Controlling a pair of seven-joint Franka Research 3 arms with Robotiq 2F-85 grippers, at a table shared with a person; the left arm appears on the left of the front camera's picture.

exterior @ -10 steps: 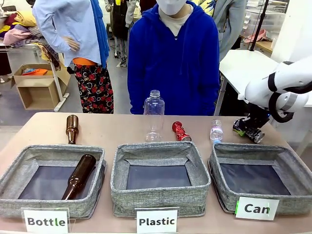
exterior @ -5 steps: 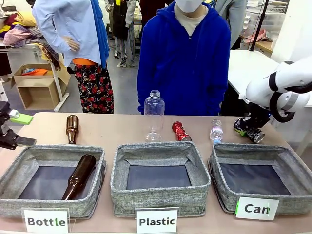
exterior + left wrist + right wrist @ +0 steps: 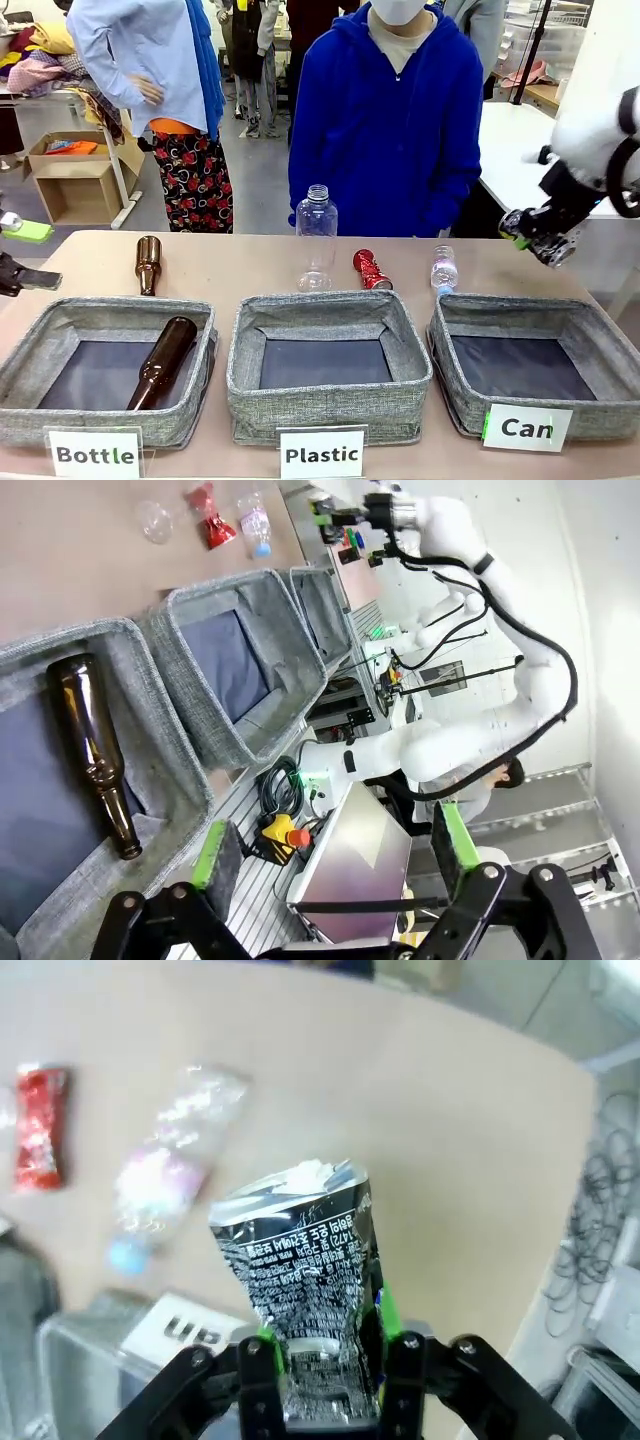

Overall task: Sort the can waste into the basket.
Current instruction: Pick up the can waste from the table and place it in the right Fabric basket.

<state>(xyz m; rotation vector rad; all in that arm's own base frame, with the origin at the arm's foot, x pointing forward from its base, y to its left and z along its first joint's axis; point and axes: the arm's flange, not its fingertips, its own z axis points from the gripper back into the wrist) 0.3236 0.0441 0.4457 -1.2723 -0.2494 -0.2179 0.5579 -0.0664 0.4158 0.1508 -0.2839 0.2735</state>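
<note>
Black can (image 3: 305,1280) clamped in the right jaws, held in the air beyond the far right corner of the Can basket (image 3: 500,306).

The right wrist view shows the can crumpled, pinched at its lower end between the green pads; in the front view its shiny crumpled end shows at the tip of the right gripper. The red can (image 3: 370,268) lies on the surface (image 3: 240,265) behind the Plastic basket (image 3: 330,305), near a crushed clear bottle (image 3: 443,268) but not touching it. The Can basket's dark floor lies open from above, and its right wall nearly meets the picture's edge. The left jaws stand wide apart, gripping nothing, at the surface's left edge, where the front view cuts them off.
</note>
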